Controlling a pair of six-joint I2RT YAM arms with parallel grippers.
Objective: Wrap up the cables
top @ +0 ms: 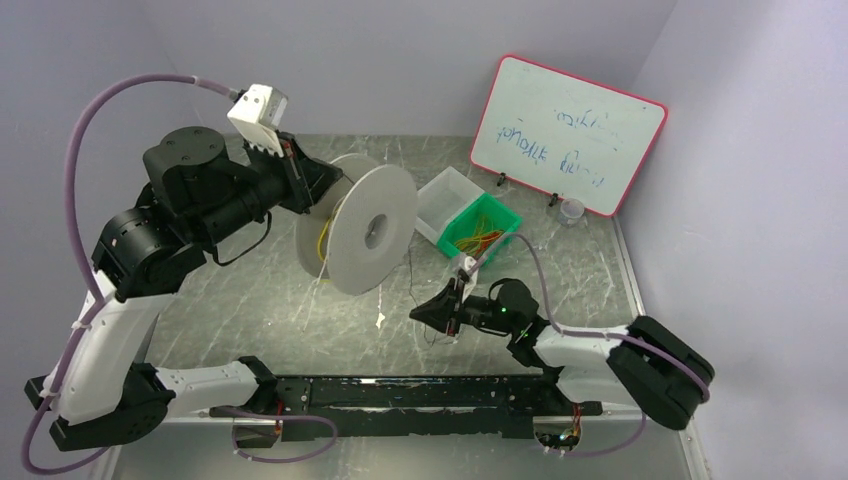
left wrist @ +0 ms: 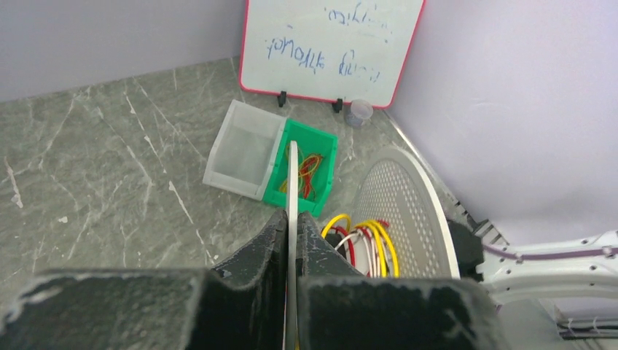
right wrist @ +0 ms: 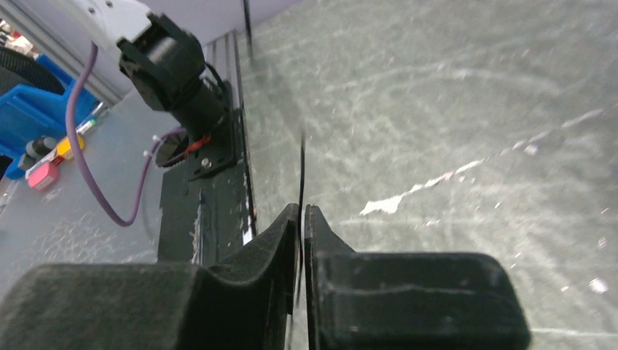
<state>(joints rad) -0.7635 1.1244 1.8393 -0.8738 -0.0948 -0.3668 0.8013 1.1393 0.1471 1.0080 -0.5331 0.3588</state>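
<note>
Item: black cable [right wrist: 302,166], a single hair-thin strand pinched by the right gripper [right wrist: 302,213], whose fingers are pressed almost together with only the strand between them. The cable's long axis runs straight out past the fingertips, then trails in loose, slack curves. The gripper is low over the middle of the bench, nearer the near edge. In the overhead view the strand is too fine to trace to its far end. Item: spool [top: 368,228], two grey discs standing on edge with a level axis, their faces turned toward the near right. It is held off the bench, left of centre and toward the far edge. The left gripper [left wrist: 291,216] is clamped tight on the thin rim of one disc; the other disc is perforated. Item: wound cables [left wrist: 368,244], yellow, red and white loops lying round the hub between the discs. Item: loose cables [top: 478,238], a tangle of yellow, red and green with no single direction, inside the green bin [left wrist: 329,166] near the far edge, right of centre. A clear bin [left wrist: 244,149] sits touching its left side. A whiteboard [top: 565,135] stands propped at the far right corner.
</note>
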